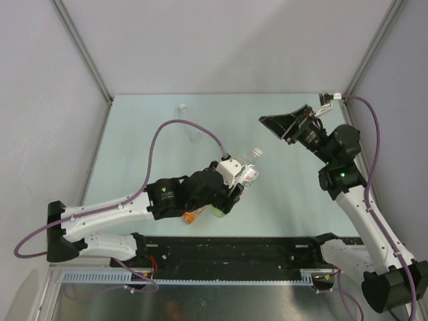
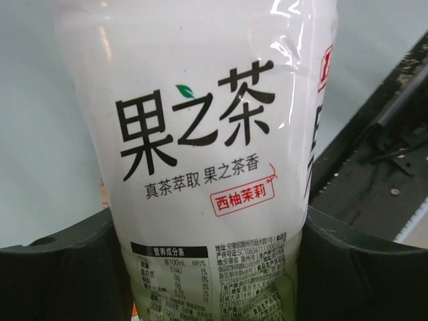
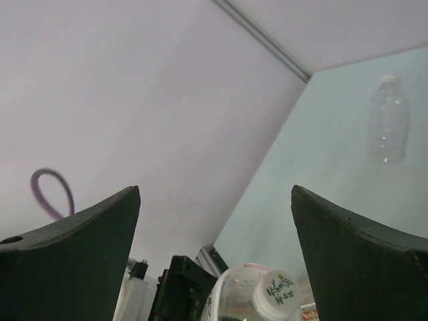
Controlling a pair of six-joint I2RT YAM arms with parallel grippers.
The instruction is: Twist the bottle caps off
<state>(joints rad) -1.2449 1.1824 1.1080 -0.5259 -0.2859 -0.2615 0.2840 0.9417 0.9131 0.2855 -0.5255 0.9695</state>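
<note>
Labelled bottle [image 2: 200, 134] (cap [image 1: 257, 152] on) — clamped squarely inside the left gripper [image 2: 210, 267].

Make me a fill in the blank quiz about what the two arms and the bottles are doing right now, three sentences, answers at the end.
1. The left gripper is shut on the yellow-green bottle, whose label is ____.
2. The right gripper is ____ and holds nothing.
3. The orange bottle lies partly hidden under the ____ arm.
Answers: white; open; left.
</note>
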